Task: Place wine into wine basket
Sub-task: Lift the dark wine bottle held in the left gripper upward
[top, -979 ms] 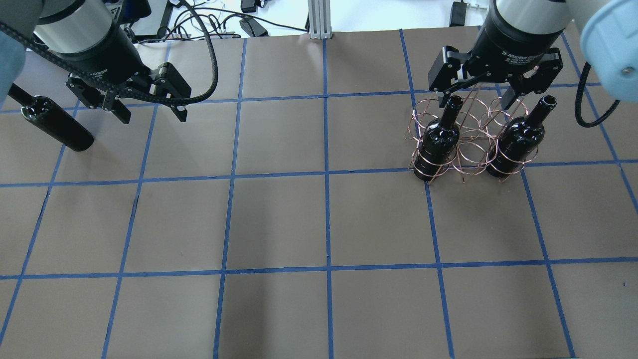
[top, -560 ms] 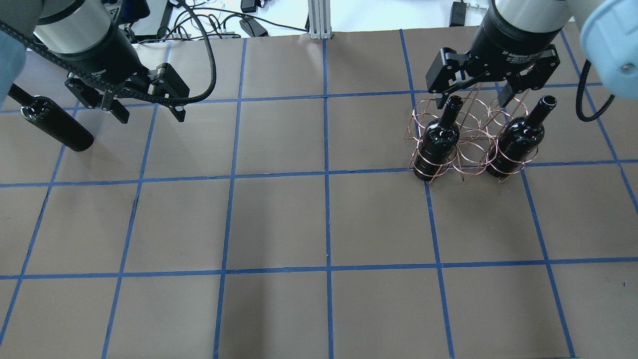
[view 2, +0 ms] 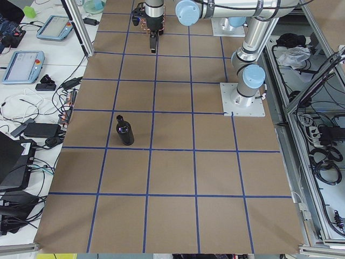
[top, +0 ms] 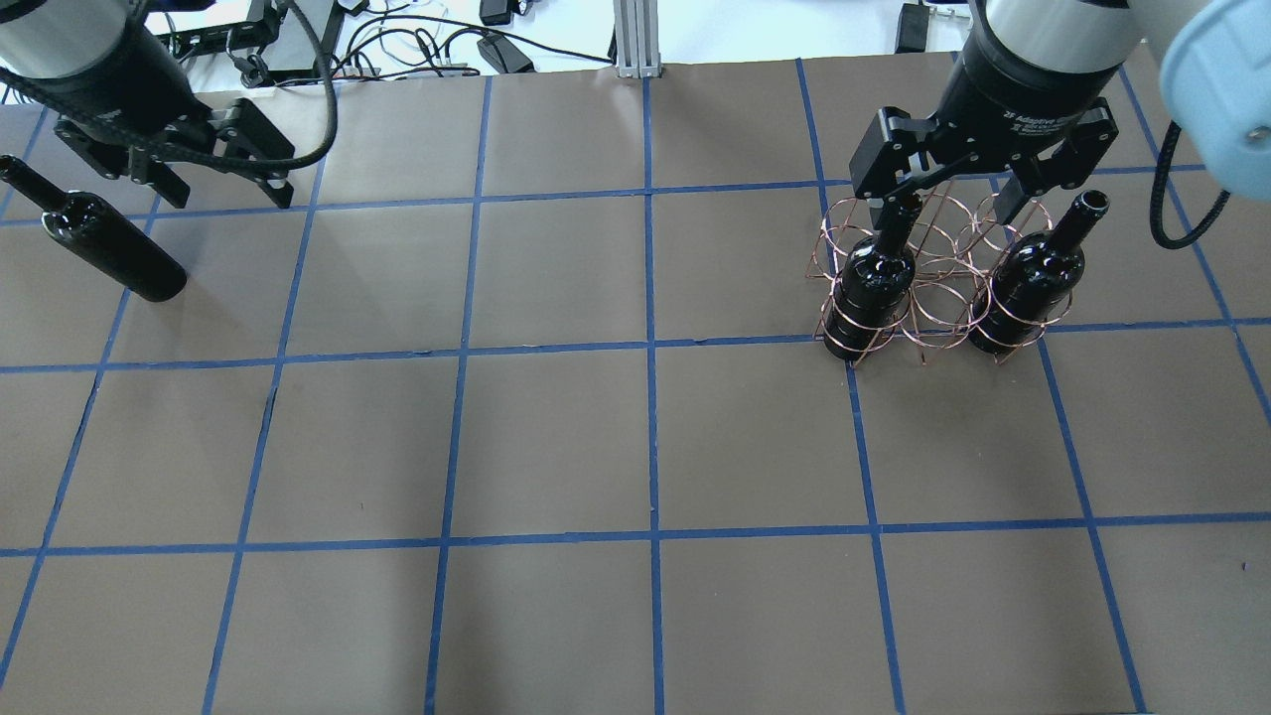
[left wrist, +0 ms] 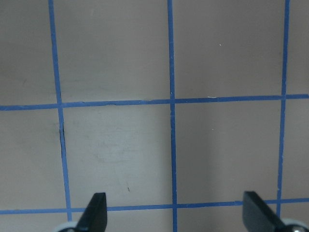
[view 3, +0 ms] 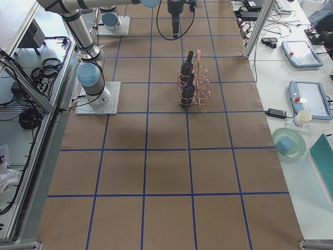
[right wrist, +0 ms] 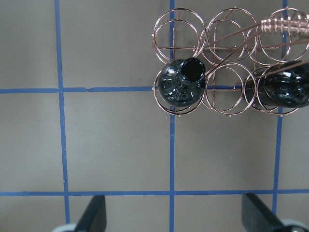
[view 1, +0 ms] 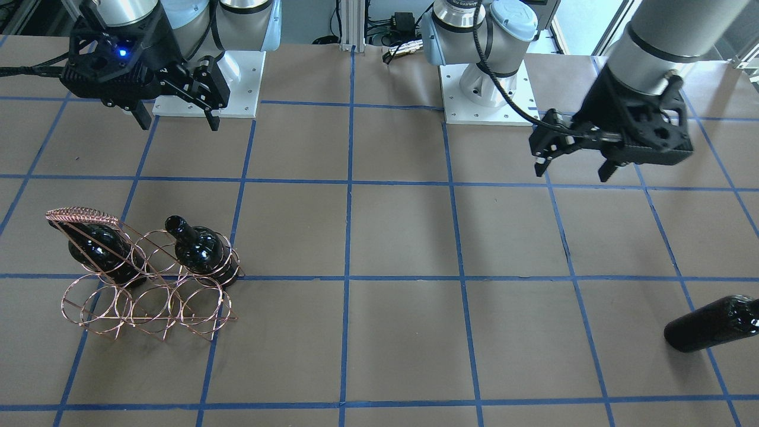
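The wine basket (top: 938,298) stands at the right of the table and holds two dark bottles, one (top: 874,283) at its left end and one (top: 1028,278) at its right. A third wine bottle (top: 99,238) stands upright and free at the far left; it also shows in the front view (view 1: 711,323). My left gripper (top: 233,199) is open and empty, just right of that bottle and above the table. My right gripper (top: 943,211) is open and empty, above the basket's back. The right wrist view shows the basket (right wrist: 285,24) and a bottle mouth (right wrist: 191,70) from above.
The table is brown paper with a blue tape grid (top: 650,343). Cables and devices lie beyond its far edge (top: 496,50). The robot bases (view 1: 486,89) stand at the near side. The left wrist view shows only table between the fingertips (left wrist: 94,215).
My left gripper has moved left and back, closer to the free bottle, still open. My right gripper has barely shifted above the basket. The bottles have not moved.
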